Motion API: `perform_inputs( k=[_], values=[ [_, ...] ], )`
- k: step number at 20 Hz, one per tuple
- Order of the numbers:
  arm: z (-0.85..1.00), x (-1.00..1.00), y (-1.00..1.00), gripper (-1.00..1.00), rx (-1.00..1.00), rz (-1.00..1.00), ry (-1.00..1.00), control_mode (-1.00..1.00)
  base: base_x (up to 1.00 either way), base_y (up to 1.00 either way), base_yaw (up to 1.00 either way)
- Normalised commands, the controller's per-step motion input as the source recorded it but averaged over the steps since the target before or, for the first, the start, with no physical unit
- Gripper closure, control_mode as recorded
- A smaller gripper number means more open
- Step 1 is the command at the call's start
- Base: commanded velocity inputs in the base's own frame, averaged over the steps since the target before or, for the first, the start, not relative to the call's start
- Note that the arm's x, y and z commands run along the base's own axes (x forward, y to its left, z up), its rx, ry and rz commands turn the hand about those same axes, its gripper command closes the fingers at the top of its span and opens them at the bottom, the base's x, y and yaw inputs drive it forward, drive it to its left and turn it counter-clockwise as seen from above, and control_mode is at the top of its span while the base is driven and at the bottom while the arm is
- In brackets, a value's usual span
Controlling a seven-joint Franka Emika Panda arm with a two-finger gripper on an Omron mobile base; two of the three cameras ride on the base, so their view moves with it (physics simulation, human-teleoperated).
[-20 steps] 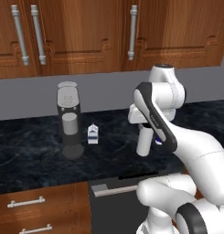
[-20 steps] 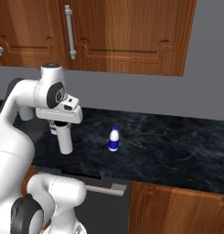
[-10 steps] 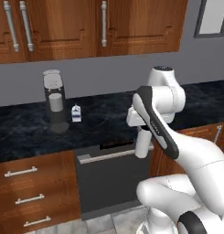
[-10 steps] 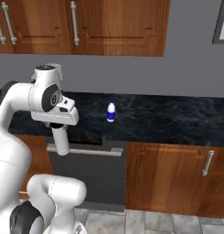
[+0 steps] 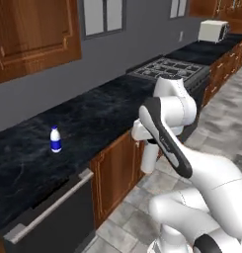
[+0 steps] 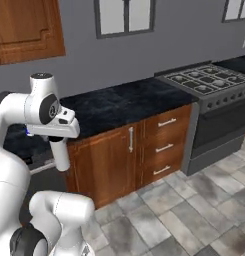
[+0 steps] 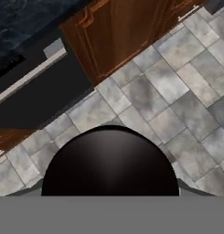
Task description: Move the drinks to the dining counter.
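Gripper clamped round the white cylinder, hanging over floor; keep it upright while driving. Bottle waits on counter.

Black marble-patterned countertop with faint white veins runs along the grey wall, on brown wooden cabinets. Small white bottle with blue label stands upright on it, alone, back from the front edge, above the dark dishwasher front. Countertop ends against a gas stove with black grates. In the right base view the same countertop meets the stove. Grey tiled floor below, tiles in mixed grey shades.
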Motion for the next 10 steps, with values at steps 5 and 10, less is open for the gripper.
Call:
perform_inputs(
  k=[5, 10],
  values=[
    [0.0, 0.0, 0.0, 1.0, 0.0, 0.0, 0.0, 1.0, 0.0, 0.01, -1.0],
    [0.0, 0.0, 0.0, 1.0, 0.0, 0.0, 0.0, 1.0, 0.0, 0.0, -0.96]
  ],
)
